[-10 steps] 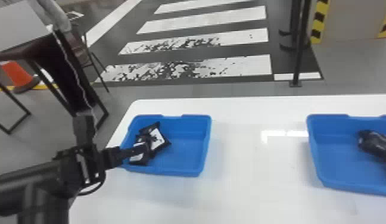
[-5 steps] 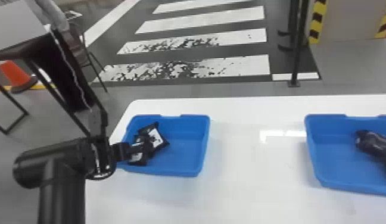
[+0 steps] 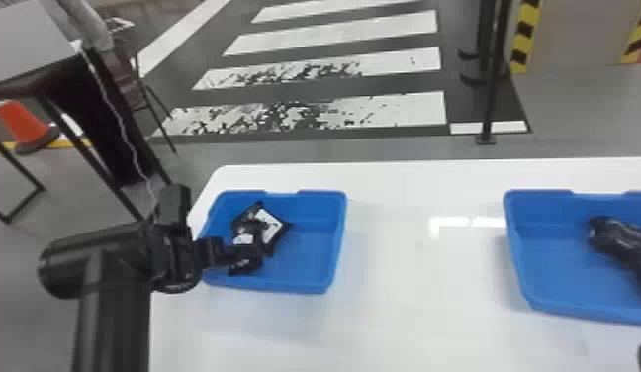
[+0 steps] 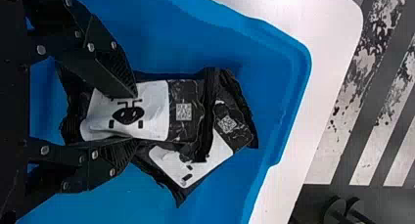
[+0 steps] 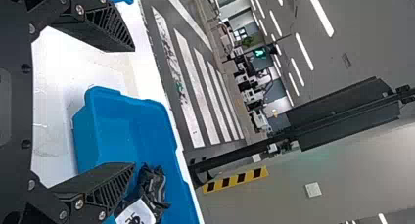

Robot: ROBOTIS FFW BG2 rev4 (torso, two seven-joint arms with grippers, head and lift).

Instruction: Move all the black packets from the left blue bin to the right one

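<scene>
From where I stand, it all comes down to how the left gripper (image 4: pixel 136 119) sits against the top packet (image 4: pixel 156 106) in the left bin (image 3: pixel 304 285). Its fingers are part-way open, one to either side of that packet, with the left one lapping over the label. Whether they have a firm hold I can't tell. The packet's long axis runs roughly near to far, in line with the fingers, its far half poking out beyond the tips. A second packet (image 4: pixel 235 128) is partly tucked under it, skewed toward the far right, so I'd say closing straight across the narrow width should take the top one alone; reach deeper and both might come up.

The left arm is plainly the nearer one for this. The right gripper (image 5: pixel 134 106) waits off by the right bin (image 3: pixel 547 277), fingers wide apart, nothing between them. In that bin lies a dark, crumpled heap of packaging (image 3: pixel 616 242), slanting from far left to near right.

The packets look like glossy black film, crinkled, with flat ends and smooth white labels; they'd likely crease and give when squeezed. The bins are smooth blue plastic with rounded corners, standing well apart on the glossy white surface (image 3: pixel 423 306).
</scene>
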